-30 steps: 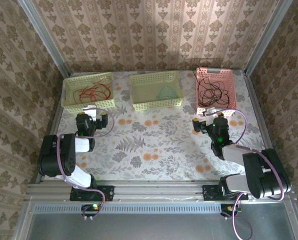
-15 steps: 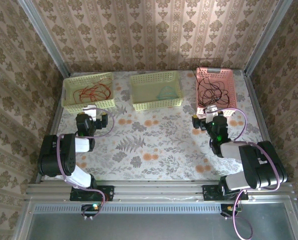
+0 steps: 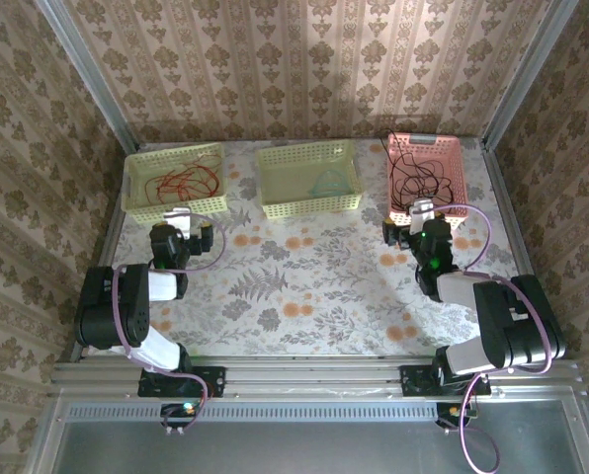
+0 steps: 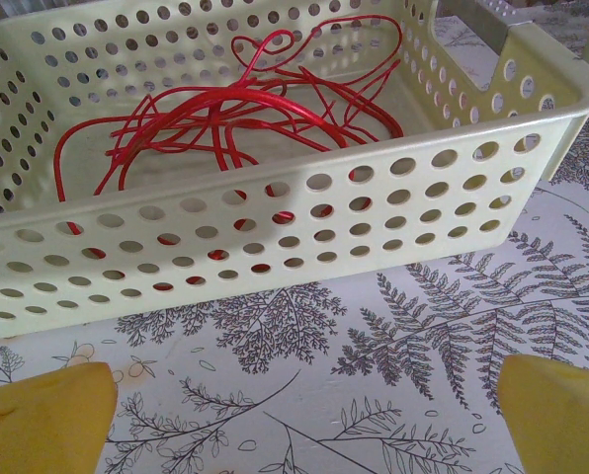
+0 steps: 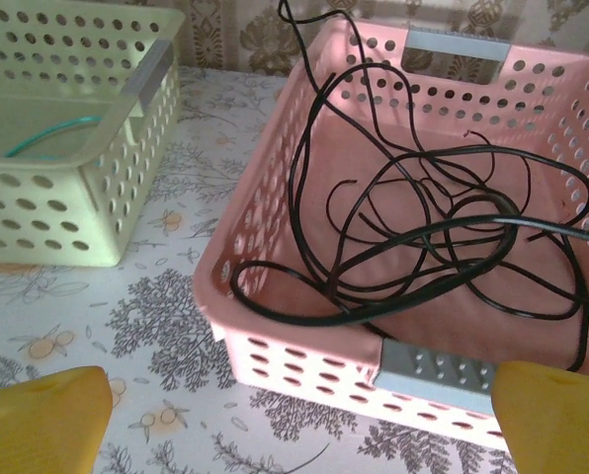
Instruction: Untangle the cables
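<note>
Edged forward to the pink basket of black cables, the right hand gapes empty; left hand likewise.

No readable text, labels, brands or numbers appear anywhere.

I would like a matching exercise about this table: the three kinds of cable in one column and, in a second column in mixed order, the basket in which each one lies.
Column 1
1. red cables
2. black cables
3. teal cable

Column 2
a. pink basket, on the right side of the table
b. left yellow basket
c. middle yellow basket

Right pairs: 1-b, 2-a, 3-c.
</note>
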Robot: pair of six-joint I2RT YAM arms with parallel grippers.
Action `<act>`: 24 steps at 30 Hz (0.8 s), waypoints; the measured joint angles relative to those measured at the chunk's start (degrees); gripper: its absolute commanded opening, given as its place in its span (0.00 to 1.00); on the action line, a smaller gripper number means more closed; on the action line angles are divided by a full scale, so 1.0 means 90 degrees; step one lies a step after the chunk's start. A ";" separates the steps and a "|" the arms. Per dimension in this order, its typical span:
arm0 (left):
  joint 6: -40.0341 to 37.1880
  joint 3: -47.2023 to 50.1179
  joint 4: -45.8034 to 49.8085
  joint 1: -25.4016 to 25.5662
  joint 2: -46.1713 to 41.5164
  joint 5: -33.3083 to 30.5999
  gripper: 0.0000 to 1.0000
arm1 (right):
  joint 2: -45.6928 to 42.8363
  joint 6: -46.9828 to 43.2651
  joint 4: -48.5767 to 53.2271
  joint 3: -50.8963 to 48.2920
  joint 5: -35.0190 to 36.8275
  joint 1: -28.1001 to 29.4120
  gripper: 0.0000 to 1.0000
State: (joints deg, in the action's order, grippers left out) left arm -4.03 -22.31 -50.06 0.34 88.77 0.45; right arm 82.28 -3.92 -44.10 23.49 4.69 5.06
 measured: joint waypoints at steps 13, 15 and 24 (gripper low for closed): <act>0.0000 0.0000 0.0000 0.0000 0.0000 0.0000 1.00 | 0.0313 0.0274 0.0083 0.0214 -0.0243 -0.0308 1.00; 0.0000 0.0000 0.0000 0.0000 0.0000 0.0000 1.00 | 0.0491 0.0321 -0.0529 -0.0097 -0.0214 -0.0357 1.00; 0.0002 0.0000 0.0002 0.0000 0.0000 0.0000 1.00 | 0.0510 0.0466 -0.0690 -0.0087 -0.0240 -0.0410 1.00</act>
State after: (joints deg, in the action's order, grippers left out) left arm -4.01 -22.31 -50.04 0.34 88.77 0.45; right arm 86.87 0.27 -50.30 22.70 2.52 1.37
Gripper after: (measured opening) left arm 0.999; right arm 0.999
